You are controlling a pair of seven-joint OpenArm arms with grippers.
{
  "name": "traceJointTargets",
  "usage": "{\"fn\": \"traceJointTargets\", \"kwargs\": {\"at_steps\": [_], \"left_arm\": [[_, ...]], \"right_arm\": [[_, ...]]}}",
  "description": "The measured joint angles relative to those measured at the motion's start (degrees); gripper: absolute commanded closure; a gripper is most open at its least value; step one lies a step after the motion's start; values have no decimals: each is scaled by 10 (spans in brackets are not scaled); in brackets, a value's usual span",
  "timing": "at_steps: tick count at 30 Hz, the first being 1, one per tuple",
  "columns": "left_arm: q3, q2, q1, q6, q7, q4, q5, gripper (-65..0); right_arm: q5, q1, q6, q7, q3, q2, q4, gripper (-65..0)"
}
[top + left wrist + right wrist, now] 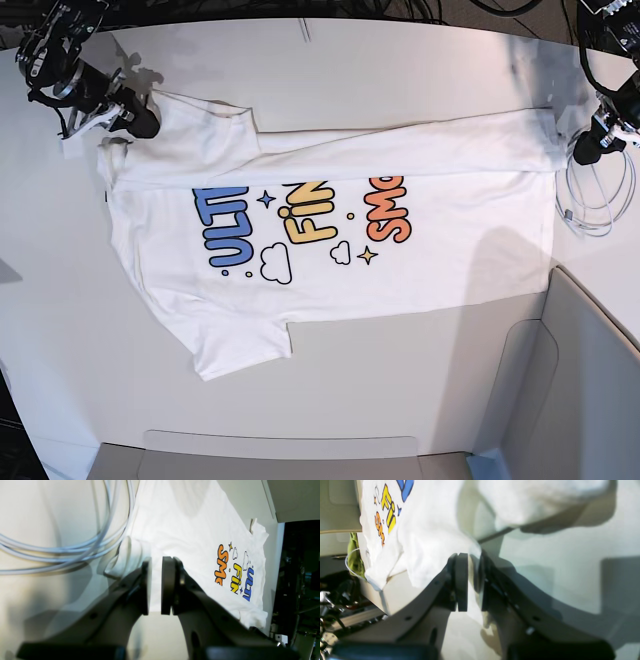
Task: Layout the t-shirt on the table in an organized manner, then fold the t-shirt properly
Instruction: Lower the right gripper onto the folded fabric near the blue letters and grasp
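The white t-shirt (400, 270) lies spread across the table (350, 60), print up, its far edge folded over in a long band. My right gripper (140, 120) is at the shirt's far left corner. In its wrist view the right gripper (472, 560) is open, with a thin flap of the t-shirt (425, 530) lying loose between the jaws. My left gripper (586, 152) is at the band's right end. Close up, the left gripper (156, 566) is open by a narrow gap, a rolled hem of the t-shirt (195, 530) just beside its left finger.
A coiled white cable (592, 200) lies on the table right by the left gripper, and shows as loops of cable (62, 550) in its wrist view. A grey angular bin (585, 380) fills the near right corner. The tabletop carries on around the right gripper.
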Motion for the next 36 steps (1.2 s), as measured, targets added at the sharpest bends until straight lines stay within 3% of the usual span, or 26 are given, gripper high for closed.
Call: {"fn": "traceJointTargets", "kwargs": {"at_steps": [6, 8, 13, 21, 28, 32, 36], "left_arm": [[0, 0, 0, 0, 0, 0, 0, -86], [0, 0, 0, 0, 0, 0, 0, -86], [0, 0, 0, 0, 1, 0, 0, -86], [0, 0, 0, 0, 0, -1, 0, -86], [0, 0, 0, 0, -1, -1, 0, -86], [0, 0, 0, 0, -1, -1, 0, -86], [0, 0, 0, 0, -1, -1, 1, -86]], "right_arm": [[0, -11, -1, -2, -30, -2, 20, -74], [-8, -14, -1, -11, -37, -5, 33, -3], [-13, -9, -9, -25, -71, 0, 50, 0], [-1, 82, -14, -33, -76, -3, 116, 0], [-73, 181, -14, -32, -73, -17, 37, 0], [-84, 212, -14, -32, -77, -41, -32, 0], [-88, 216, -13, -31, -76, -39, -87, 0]]}}
